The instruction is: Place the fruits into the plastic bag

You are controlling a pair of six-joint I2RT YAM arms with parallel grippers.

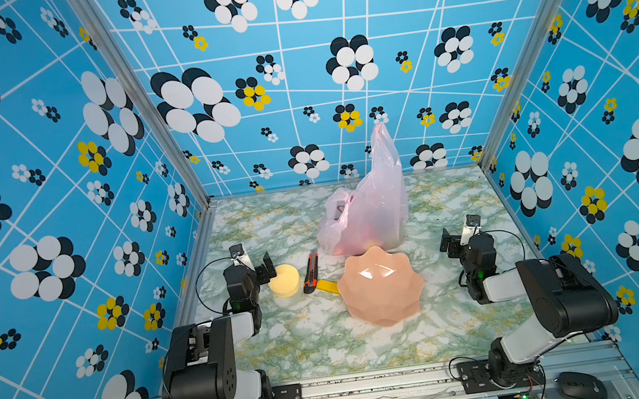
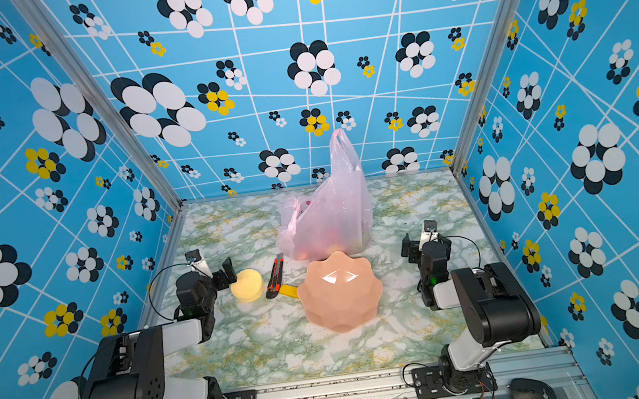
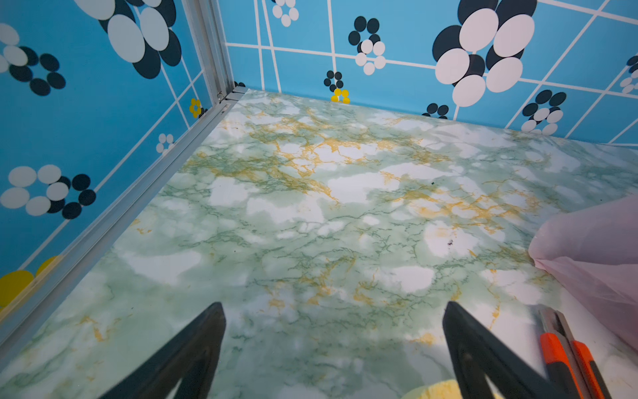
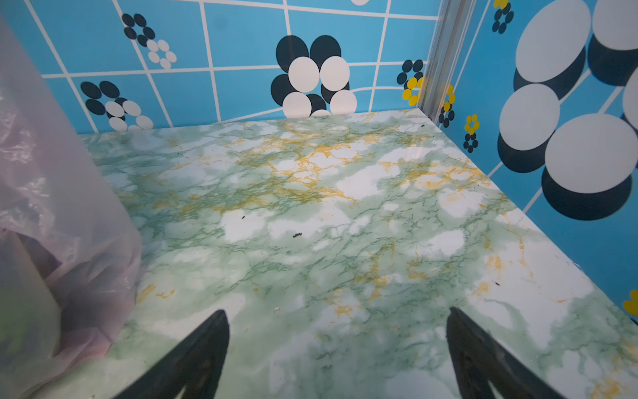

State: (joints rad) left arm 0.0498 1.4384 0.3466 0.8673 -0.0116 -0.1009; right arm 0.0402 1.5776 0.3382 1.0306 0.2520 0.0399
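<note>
Pretty sure the fruits [image 1: 363, 240] are in the plastic bag [image 1: 376, 197] now, so the left gripper [image 3: 334, 311] and right gripper [image 4: 336, 314], both spread empty, shouldn't nudge it.

Two black fingers [image 3: 193, 349] stand wide apart, nothing between them, above a green, white and gold marbled desk [image 3: 310, 207]. An orange utility knife [image 3: 566, 355] lies just beside one finger, near a pale-pink plastic bag [image 3: 593, 262]. Blue flowered walls [image 3: 86, 121] stand behind.
</note>
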